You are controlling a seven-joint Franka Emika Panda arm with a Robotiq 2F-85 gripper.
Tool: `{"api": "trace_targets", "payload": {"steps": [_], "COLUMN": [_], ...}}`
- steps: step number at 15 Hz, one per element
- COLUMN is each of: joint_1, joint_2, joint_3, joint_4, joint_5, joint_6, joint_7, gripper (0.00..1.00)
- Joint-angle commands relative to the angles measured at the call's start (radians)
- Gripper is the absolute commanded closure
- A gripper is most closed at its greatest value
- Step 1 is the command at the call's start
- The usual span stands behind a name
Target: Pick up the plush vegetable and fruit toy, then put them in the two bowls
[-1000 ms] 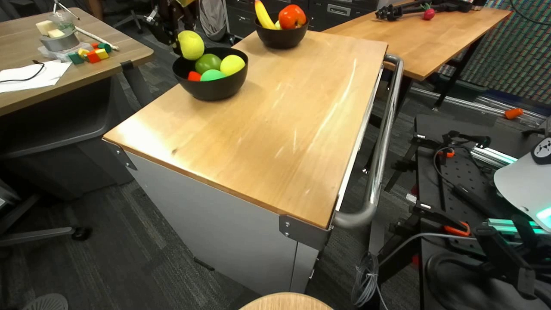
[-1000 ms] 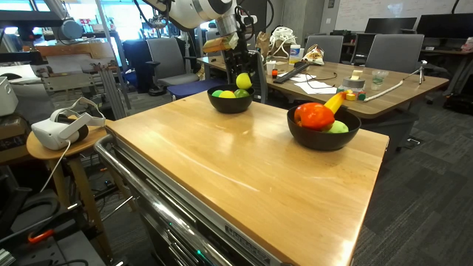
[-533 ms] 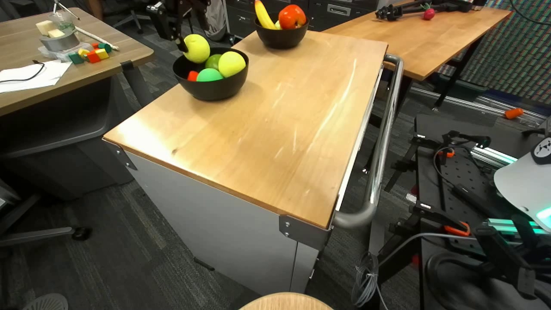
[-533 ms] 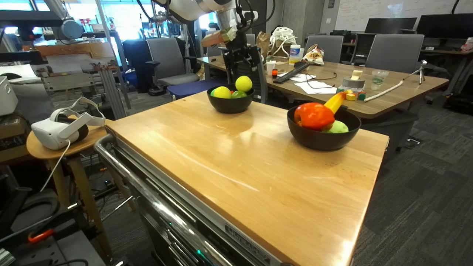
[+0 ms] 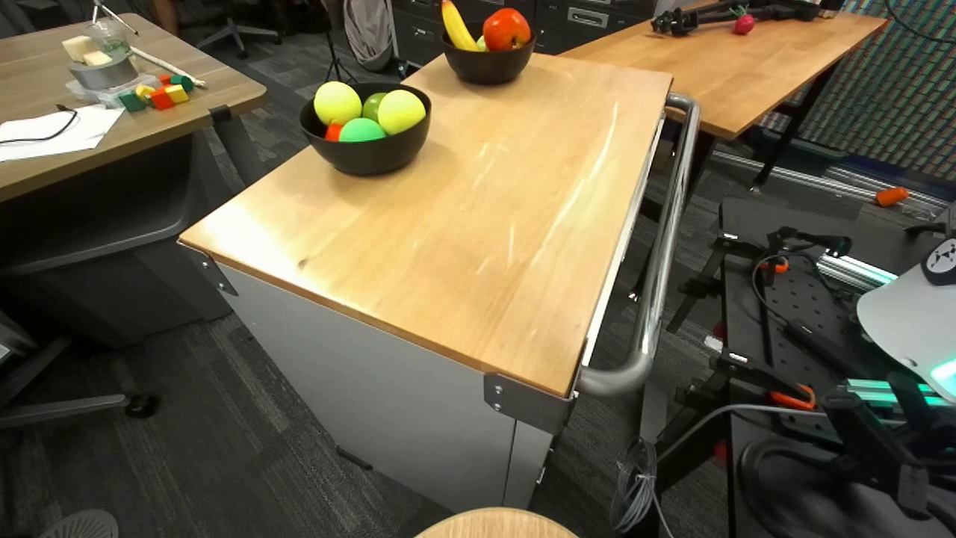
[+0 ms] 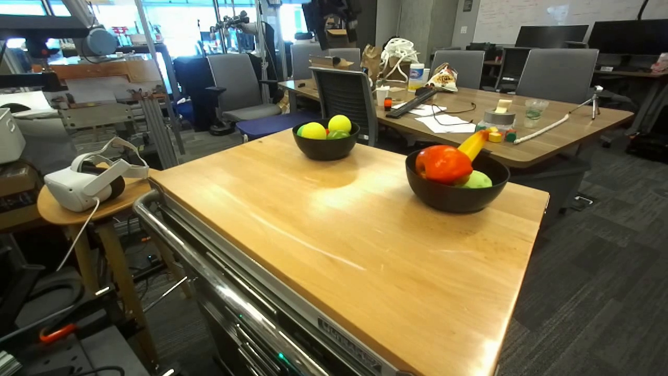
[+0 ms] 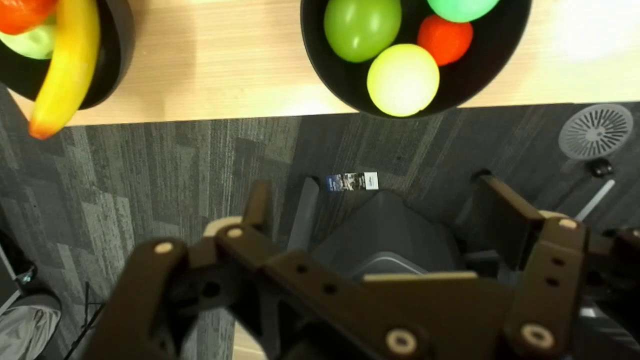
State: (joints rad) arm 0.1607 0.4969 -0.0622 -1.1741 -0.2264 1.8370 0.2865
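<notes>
Two black bowls stand on the wooden cart. In both exterior views the first bowl (image 5: pixel 366 158) holds a yellow ball (image 5: pixel 337 103), a second yellow ball (image 6: pixel 314 130), a dark green fruit (image 7: pixel 362 27), a light green toy (image 5: pixel 363 130) and a small red toy (image 7: pixel 445 40). The second bowl (image 6: pixel 454 201) has a banana (image 7: pixel 70 65) leaning over its rim, a red pepper-like toy (image 6: pixel 443 164) and a pale green toy (image 6: pixel 477 179). My gripper (image 7: pixel 382 205) is open, its fingers wide apart with nothing between them. It hangs high, beyond the cart's edge.
A steel handle (image 5: pixel 665 246) runs along the cart (image 5: pixel 478 224). Behind the cart are a chair (image 6: pixel 344 96) and a desk (image 6: pixel 563 125) with loose blocks (image 5: pixel 160 96), tape and papers. A stool with a white headset (image 6: pixel 86 183) stands beside the cart.
The jaws have opened and let go of the yellow ball, which has settled into the first bowl. My gripper has risen away, out of sight in an exterior view.
</notes>
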Motion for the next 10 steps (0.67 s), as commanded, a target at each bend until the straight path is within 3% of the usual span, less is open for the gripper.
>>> {"api": "trace_targets", "payload": {"steps": [1, 10], "joint_1": [0.0, 0.0], "joint_2": [-0.033, -0.065], "joint_3": [0.0, 0.001], "joint_4": [-0.023, -0.089], "joint_5": [0.004, 0.006], "joint_6": [0.003, 0.035], "joint_7": [0.006, 0.019], "gripper": [0.0, 0.0]}}
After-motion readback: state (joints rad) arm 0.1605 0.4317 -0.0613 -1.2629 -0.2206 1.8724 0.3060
